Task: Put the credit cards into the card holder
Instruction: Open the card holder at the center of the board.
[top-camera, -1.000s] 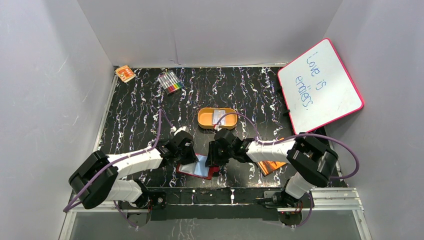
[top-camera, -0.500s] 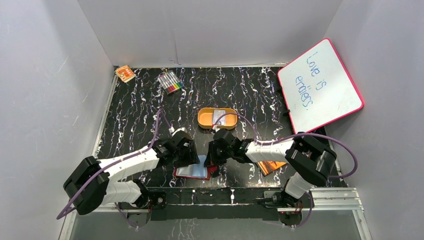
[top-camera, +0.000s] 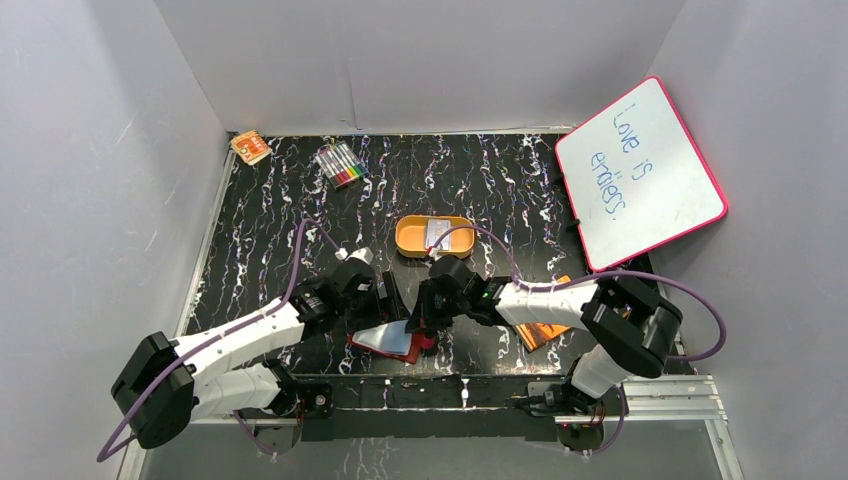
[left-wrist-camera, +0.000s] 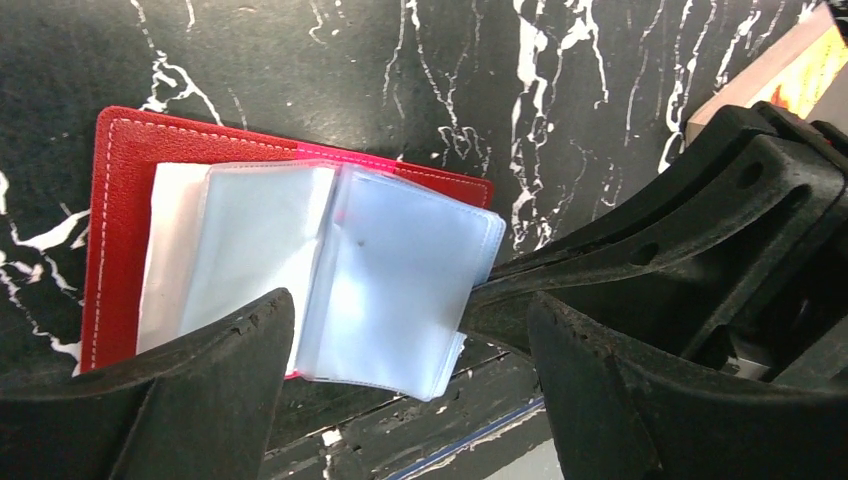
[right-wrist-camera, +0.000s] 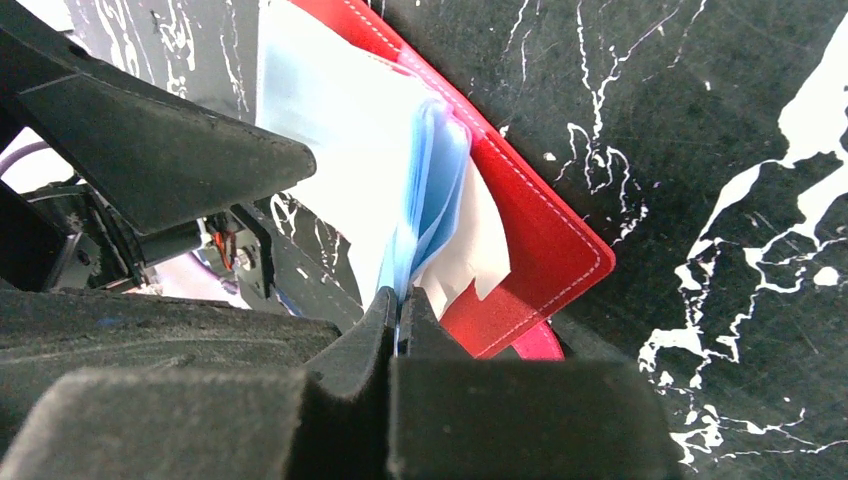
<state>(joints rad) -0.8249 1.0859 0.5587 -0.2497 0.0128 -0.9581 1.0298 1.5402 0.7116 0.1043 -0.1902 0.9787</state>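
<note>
We work over a black marbled table (top-camera: 270, 230). A whiteboard (top-camera: 640, 170) leans at its 2 o'clock corner, well out of the way. Both arms reach inward to the 6 o'clock edge, where the card holder (top-camera: 385, 340) lies open with its red cover flat on the table and its clear plastic sleeves (left-wrist-camera: 390, 290) facing up.

The left gripper (top-camera: 385, 295) hangs just above the holder with its jaws spread wide and nothing in them. From its own wrist view the sleeves sit in the gap below its fingers (left-wrist-camera: 230, 340).

The right gripper (right-wrist-camera: 400, 310) comes in from 3 o'clock with its jaws pressed together on the edge of the sleeve stack. We judge that it pinches there to lift and fan the leaves so that a pocket mouth opens, while the cover (right-wrist-camera: 530, 250) stays down as an anchor.

An orange booklet (top-camera: 545, 333) lies half under the right arm at 4 o'clock. An orange oval tin (top-camera: 410, 240) sits at 12 o'clock of the holder, near but apart, with one pale credit card (top-camera: 438, 234) inside it. We cannot tell whether more cards lie beneath. No card is in either gripper, so loading is not yet under way.
</note>
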